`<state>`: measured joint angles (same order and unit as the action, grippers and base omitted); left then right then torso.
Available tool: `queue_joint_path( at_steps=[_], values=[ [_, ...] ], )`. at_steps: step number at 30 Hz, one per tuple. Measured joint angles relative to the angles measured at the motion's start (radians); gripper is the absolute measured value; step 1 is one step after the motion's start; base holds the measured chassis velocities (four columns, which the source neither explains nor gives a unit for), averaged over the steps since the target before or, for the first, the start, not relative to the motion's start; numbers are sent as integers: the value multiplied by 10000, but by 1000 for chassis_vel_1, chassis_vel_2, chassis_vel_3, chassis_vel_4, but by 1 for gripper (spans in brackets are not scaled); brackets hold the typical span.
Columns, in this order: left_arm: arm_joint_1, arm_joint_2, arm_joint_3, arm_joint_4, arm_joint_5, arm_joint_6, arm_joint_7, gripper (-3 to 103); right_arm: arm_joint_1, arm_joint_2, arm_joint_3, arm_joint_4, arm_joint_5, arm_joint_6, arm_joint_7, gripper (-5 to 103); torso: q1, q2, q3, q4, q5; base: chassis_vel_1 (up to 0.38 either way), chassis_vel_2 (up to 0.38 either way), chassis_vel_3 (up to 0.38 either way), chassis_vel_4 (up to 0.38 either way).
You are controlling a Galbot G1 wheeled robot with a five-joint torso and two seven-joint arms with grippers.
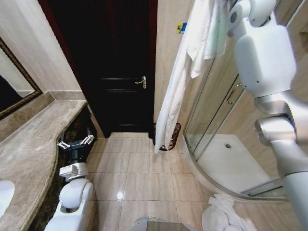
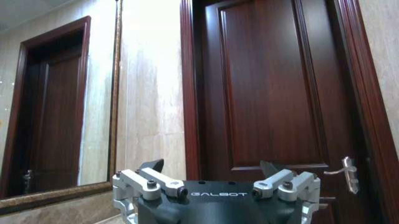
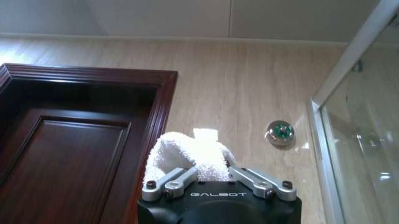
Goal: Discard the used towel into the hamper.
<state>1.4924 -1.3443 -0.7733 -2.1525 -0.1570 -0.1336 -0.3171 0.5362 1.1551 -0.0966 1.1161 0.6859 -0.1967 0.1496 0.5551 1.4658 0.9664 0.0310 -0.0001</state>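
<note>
One hamper [image 1: 168, 136]: dark openwork basket on the tiled floor at the foot of the wall, between the dark wooden door [image 1: 115, 67] and the glass shower enclosure [image 1: 226, 110], partly hidden by the hanging cloth.

Towels, count two visible. One long white towel [image 1: 180, 72] hangs from high up, its lower end dangling just in front of the hamper's rim. A second white towel [image 1: 224, 214] lies crumpled on the floor beside the shower threshold, well apart from the hamper.

Right arm raised high, upper segments filling the right side of the head view. Right hand [image 3: 212, 175] points upward toward the wall above the door, fingers pressed onto a bunched fold of the white towel.

Left arm low beside the stone desk [image 1: 33, 144]. Left hand [image 1: 75, 142] spread wide, holding nothing, aimed at the door.
</note>
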Motion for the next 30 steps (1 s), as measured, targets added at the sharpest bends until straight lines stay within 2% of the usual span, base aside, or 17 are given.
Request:
queue_joint_path(
  at_steps=[30],
  values=[
    [24, -94, -57, -86, 66, 18, 22, 100, 241, -83, -52, -255, 103, -204, 0, 4, -1, 1, -1, -3, 3, 0, 0, 0, 0]
  ],
)
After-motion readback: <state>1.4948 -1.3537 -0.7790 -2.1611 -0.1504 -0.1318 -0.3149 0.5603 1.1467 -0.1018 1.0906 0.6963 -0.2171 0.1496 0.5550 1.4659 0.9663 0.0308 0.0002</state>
